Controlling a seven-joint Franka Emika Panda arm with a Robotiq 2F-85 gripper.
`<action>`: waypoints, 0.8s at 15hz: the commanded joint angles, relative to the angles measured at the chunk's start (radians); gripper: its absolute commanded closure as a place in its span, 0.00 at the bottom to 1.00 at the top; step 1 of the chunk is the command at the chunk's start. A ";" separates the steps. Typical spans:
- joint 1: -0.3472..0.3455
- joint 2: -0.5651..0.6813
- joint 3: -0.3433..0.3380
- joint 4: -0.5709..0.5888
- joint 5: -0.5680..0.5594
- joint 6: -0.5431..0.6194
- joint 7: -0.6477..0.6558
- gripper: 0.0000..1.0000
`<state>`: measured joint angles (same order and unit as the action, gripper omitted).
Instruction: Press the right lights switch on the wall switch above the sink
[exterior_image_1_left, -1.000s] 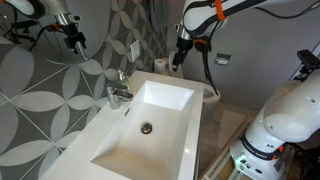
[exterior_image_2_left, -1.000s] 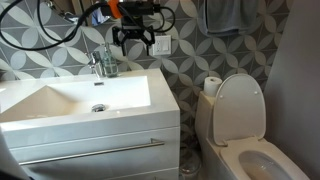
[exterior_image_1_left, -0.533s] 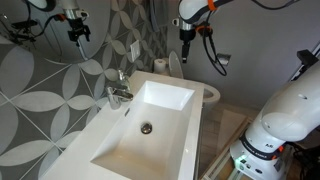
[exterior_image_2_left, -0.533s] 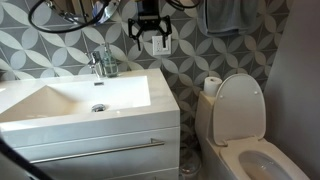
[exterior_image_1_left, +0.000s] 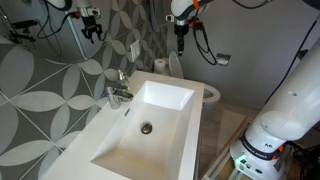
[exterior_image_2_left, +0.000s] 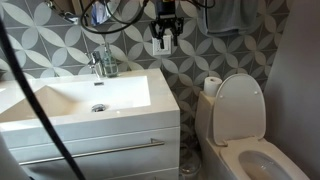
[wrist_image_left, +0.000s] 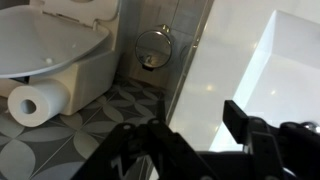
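Note:
The wall switch (exterior_image_1_left: 135, 50) is a small white plate on the patterned tile wall above the far end of the sink (exterior_image_1_left: 165, 100). In an exterior view the switch (exterior_image_2_left: 157, 46) shows partly behind my gripper. My gripper (exterior_image_1_left: 181, 38) hangs high above the far end of the sink (exterior_image_2_left: 120, 95), fingers pointing down, partly open and empty. In an exterior view it (exterior_image_2_left: 163, 32) lines up with the switch; whether it touches it I cannot tell. In the wrist view my dark fingers (wrist_image_left: 195, 125) stand apart over the sink's edge (wrist_image_left: 270, 70).
A chrome tap (exterior_image_1_left: 118, 92) stands by the wall at the sink. A white toilet (exterior_image_2_left: 240, 125) with a paper roll (exterior_image_2_left: 211, 85) stands beside the sink cabinet. A towel (exterior_image_2_left: 222, 15) hangs above. A round chrome bin (wrist_image_left: 153, 47) sits on the floor. A mirror (exterior_image_1_left: 40, 25) reflects the arm.
My gripper has risen and moved along the wall away from the tap toward the toilet side, and now it overlaps the switch in one exterior view. It has begun to close but is still partly open.

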<state>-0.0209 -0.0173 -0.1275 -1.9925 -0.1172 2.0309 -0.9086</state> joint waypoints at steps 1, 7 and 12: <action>-0.035 0.090 0.010 0.089 0.081 0.092 -0.103 0.68; -0.066 0.229 0.047 0.160 0.233 0.291 -0.109 1.00; -0.086 0.255 0.087 0.152 0.283 0.330 -0.088 0.99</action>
<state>-0.0828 0.2388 -0.0659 -1.8420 0.1751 2.3621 -1.0032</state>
